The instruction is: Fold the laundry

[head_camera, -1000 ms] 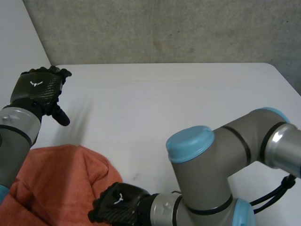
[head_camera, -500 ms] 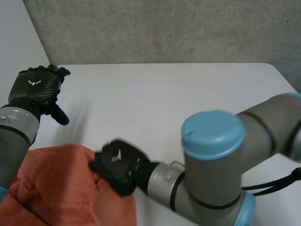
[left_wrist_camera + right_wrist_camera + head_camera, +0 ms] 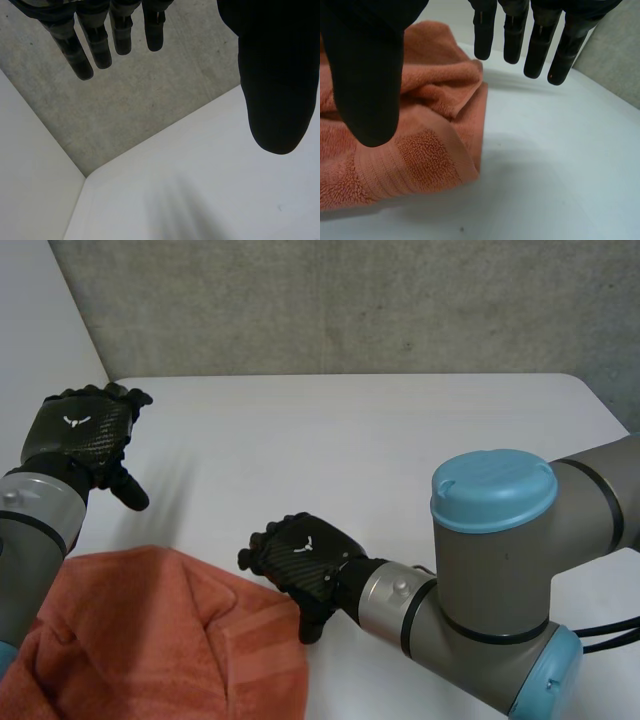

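White desk (image 3: 420, 440), towel (image 3: 150, 640) bunched near-left corner; right hand (image 3: 300, 560) poised beside it to grasp, left hand (image 3: 80, 435) raised clear; both fingers (image 3: 514, 35) straight, empty.

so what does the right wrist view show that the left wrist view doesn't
Right wrist view: the right robot hand, fingers straight, at the edge of a crumpled orange towel. Left wrist view: the left robot hand, fingers straight too, above a bare corner of the white table. Both: that table, and a robot hand holding nothing.
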